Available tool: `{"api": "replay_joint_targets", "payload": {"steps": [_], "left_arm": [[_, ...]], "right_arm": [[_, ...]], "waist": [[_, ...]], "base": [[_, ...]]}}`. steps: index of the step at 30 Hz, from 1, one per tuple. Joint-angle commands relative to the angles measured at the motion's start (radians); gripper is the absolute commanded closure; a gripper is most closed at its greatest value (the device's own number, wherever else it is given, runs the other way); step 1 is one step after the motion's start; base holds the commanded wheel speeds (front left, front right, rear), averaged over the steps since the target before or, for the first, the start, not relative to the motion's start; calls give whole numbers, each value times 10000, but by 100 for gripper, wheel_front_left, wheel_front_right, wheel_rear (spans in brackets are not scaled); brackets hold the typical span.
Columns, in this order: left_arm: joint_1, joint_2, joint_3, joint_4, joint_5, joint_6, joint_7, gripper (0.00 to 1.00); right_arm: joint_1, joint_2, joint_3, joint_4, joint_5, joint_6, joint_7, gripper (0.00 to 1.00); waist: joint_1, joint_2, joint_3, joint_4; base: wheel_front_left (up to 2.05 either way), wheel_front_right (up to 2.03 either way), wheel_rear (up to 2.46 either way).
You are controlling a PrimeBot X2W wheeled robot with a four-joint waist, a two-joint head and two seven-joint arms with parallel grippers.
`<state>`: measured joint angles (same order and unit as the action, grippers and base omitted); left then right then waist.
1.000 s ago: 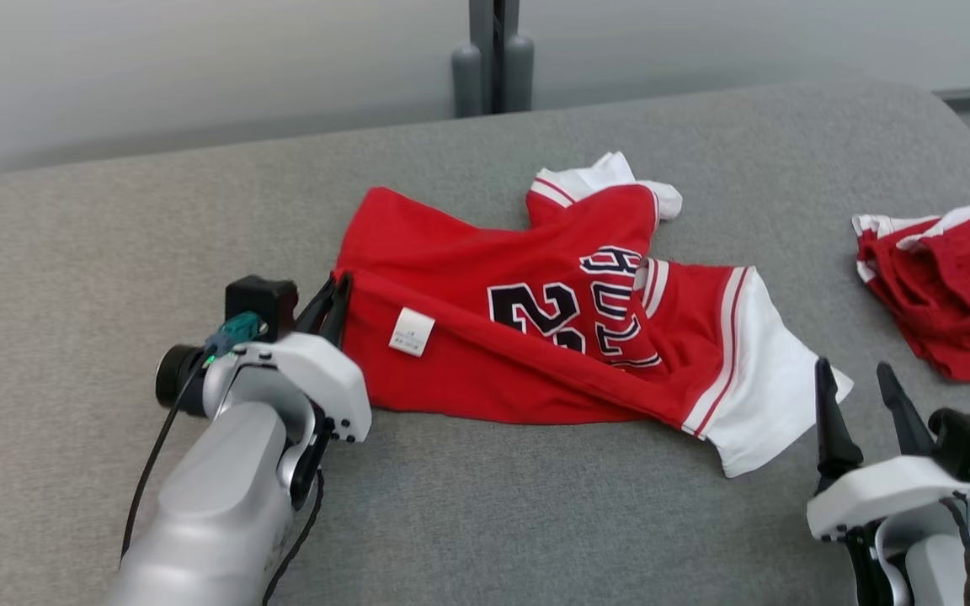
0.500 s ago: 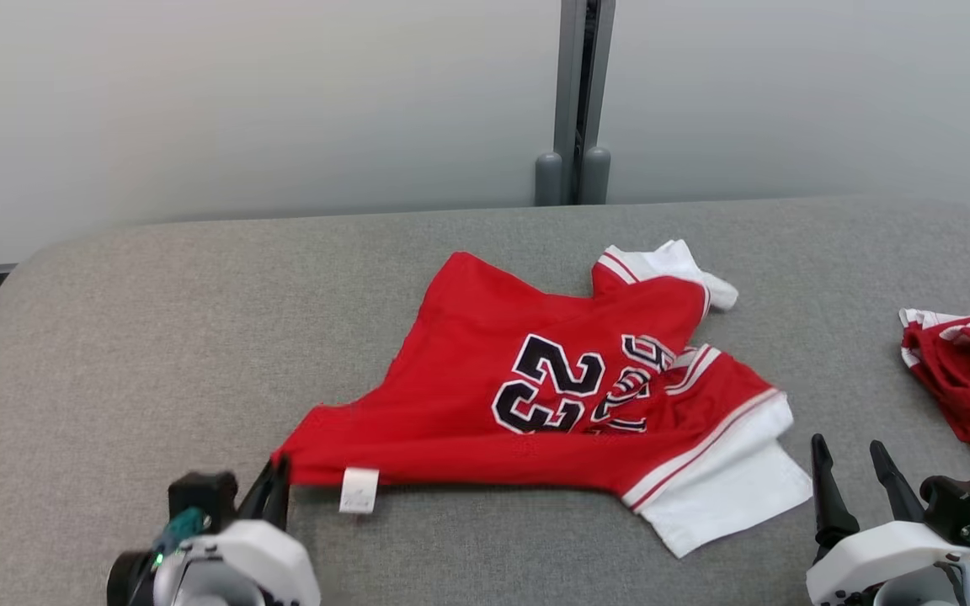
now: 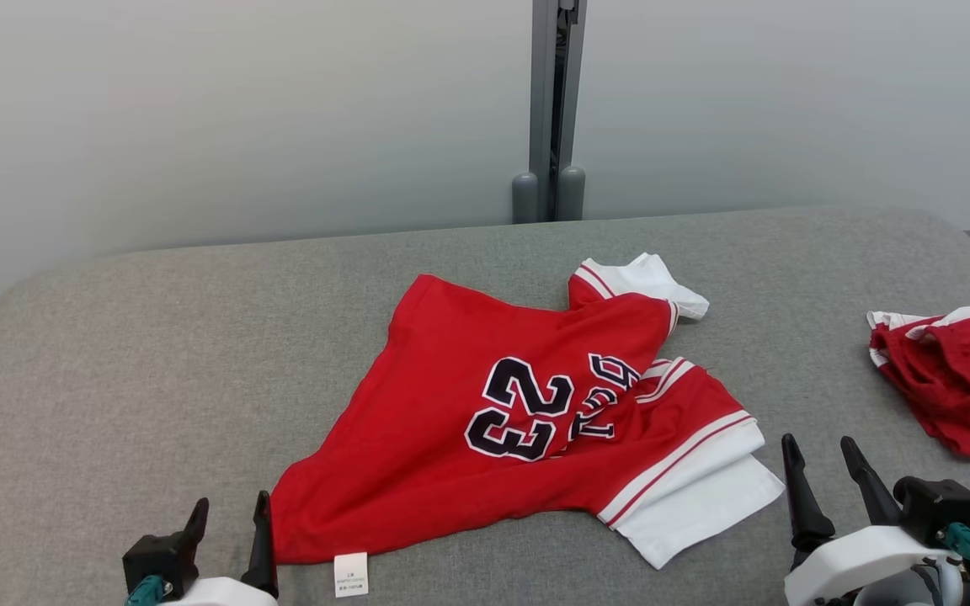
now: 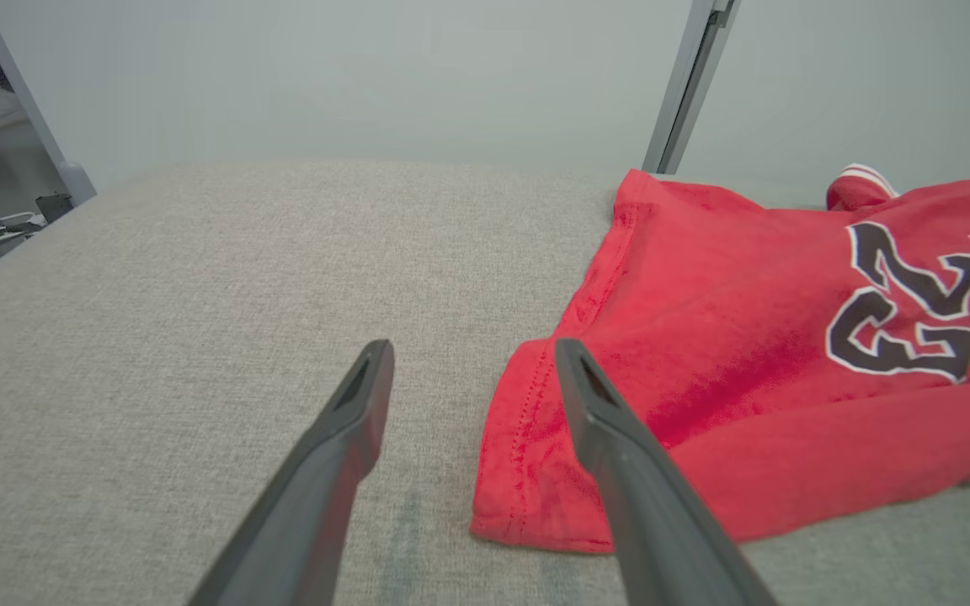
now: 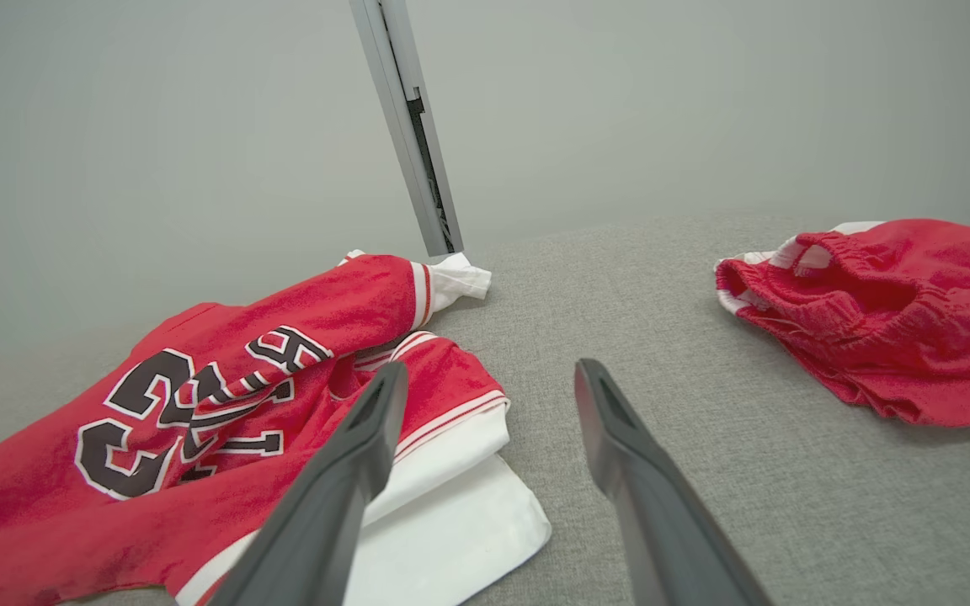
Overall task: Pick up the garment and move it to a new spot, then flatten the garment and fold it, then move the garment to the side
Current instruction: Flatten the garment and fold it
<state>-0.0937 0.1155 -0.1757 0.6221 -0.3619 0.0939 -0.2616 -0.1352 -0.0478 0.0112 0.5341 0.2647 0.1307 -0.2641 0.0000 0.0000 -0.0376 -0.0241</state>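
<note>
Garment [image 3: 502, 421] is spread, creased, on the grey padded surface [image 3: 157, 353]. Its hem corner lies just beside the left gripper [image 3: 232, 501], whose fingers are parted with nothing held. The right gripper [image 3: 817, 441] is likewise parted and empty, with the white sleeve just to its left. Placement between both grippers is judged to suit flattening next. Nothing is kept inside anything: a second red garment [image 3: 956, 379] is noted lying bare on the same surface, off to the right gripper's right.
</note>
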Motion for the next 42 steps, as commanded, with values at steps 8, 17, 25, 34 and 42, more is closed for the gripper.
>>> {"api": "replay_joint_targets", "payload": {"steps": [8,17,25,34,42], "left_arm": [[1089,-302,876,-1625,1304,-223,-30,0],[1291,-591,1209,-1601,1746,-592,-30,0],[700,-621,968,-731,1120,-673,-32,0],[65,-624,652,312,579,-555,-31,0],[-368,-633,465,738,469,-657,-20,100]], "right_arm": [[610,-61,215,-554,-372,0,-1,0],[760,-63,456,-420,-471,0,-1,0],[454,-64,512,38,-651,0,-1,0],[33,-61,277,302,-814,0,-1,0],[-238,-61,-142,701,-1009,0,-1,0]], "waist": [[0,0,-213,-26],[0,0,-42,124],[0,0,531,95],[0,0,1179,-86],[0,0,1627,-27]], "base": [[0,0,0],[0,0,0],[0,0,0],[0,0,0],[0,0,0]]}}
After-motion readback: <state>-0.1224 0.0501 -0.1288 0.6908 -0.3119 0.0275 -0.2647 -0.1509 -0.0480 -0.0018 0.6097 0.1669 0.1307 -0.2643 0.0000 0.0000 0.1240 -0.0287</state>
